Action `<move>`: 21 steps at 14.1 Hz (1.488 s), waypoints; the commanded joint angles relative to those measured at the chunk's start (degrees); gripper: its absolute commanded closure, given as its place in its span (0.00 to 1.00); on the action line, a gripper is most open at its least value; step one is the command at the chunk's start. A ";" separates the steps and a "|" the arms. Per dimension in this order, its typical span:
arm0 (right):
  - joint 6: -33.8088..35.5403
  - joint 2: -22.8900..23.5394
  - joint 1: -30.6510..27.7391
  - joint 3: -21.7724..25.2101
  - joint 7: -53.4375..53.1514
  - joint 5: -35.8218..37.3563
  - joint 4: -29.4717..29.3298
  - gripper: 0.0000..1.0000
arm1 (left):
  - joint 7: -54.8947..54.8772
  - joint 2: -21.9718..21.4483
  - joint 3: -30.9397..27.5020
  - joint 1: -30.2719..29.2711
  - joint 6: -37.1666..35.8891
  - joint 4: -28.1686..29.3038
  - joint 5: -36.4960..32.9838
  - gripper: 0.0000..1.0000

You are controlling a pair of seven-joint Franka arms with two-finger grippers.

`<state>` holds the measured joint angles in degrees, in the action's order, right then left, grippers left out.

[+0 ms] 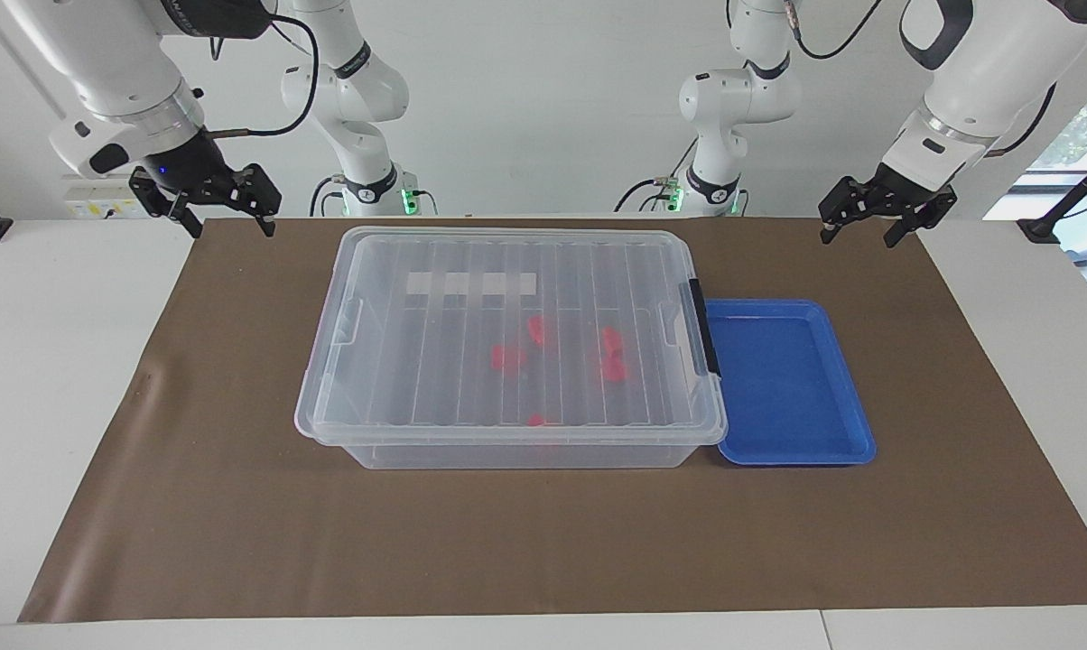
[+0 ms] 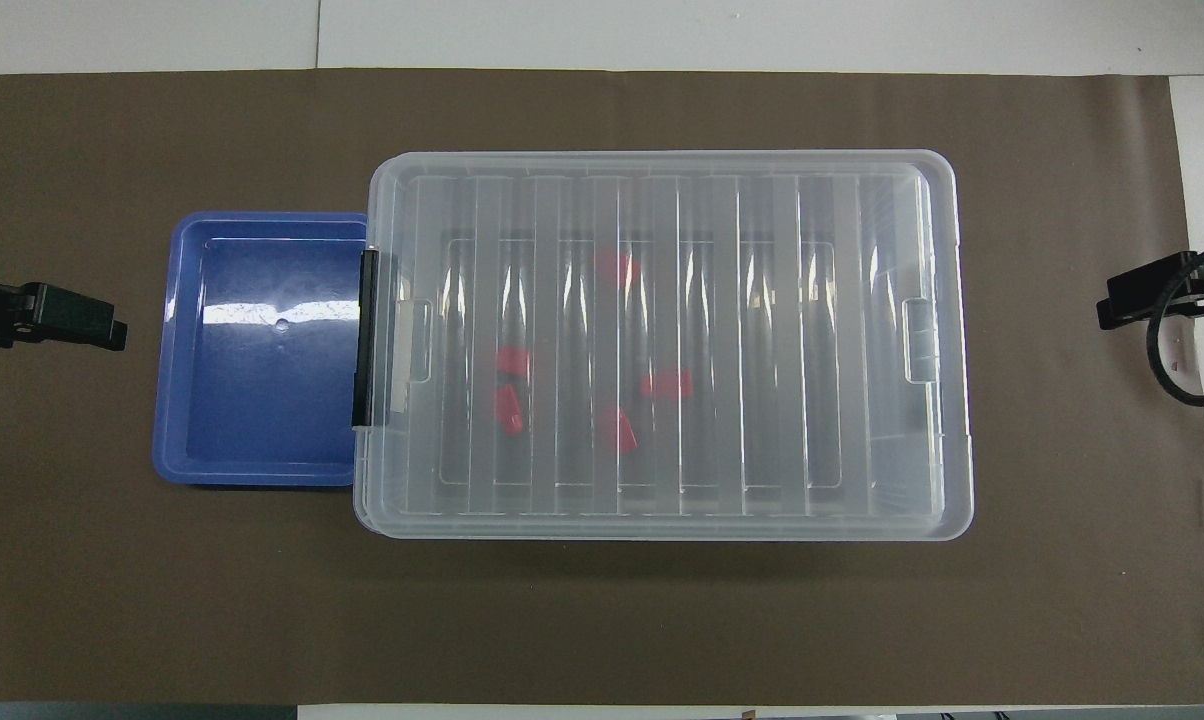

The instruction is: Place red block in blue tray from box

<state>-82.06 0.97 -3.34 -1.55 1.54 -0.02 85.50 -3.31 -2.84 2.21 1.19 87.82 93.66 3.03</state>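
I see small red plastic blocks point(image 1: 536, 330) inside the lidded clear plastic box point(image 1: 399, 361), beside the shallow blue plastic tray point(image 1: 783, 384). Left gripper point(image 1: 871, 228) and right gripper point(image 1: 227, 219) hang wide, empty. I'd release the black latch point(image 1: 699, 327) squarely first.

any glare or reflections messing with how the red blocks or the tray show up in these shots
Overhead view: a white streak of glare crosses the floor of the shallow bright blue plastic tray, and bright glints run along the large clear plastic box's ribbed clear lid, smearing the small red plastic blocks beneath. Facing view: a pale striped reflection sits on the lid; the blocks look hazy pink through it.
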 commanded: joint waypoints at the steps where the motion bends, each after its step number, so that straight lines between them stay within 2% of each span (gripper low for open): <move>1: 0.41 -0.36 -0.44 -0.12 0.13 -0.86 0.01 0.00 | -0.38 -0.42 -0.63 0.56 -0.63 0.47 -0.83 0.00; 10: 1.11 -0.53 -0.44 -0.56 0.13 -0.77 0.71 0.00 | -0.38 -0.42 -0.63 0.56 -0.63 0.47 -0.83 0.00; 15: -1.08 -0.80 -0.44 -1.00 -0.13 -0.77 1.68 0.00 | -0.38 -0.42 -0.63 0.56 -0.63 0.47 -0.83 0.00; 18: -10.99 -3.08 -0.53 -1.70 -0.40 -0.77 10.45 0.00 | -0.38 -0.42 -0.63 0.56 -0.63 0.47 -0.83 0.00; 21: -14.70 -3.09 -0.44 -4.59 -5.30 -0.77 12.58 0.00 | -0.38 -0.42 -0.63 0.56 -0.63 0.47 -0.83 0.00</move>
<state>-94.08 0.27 -3.32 -4.03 -0.45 -0.03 94.36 -3.31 -2.84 2.21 1.19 87.82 93.66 3.03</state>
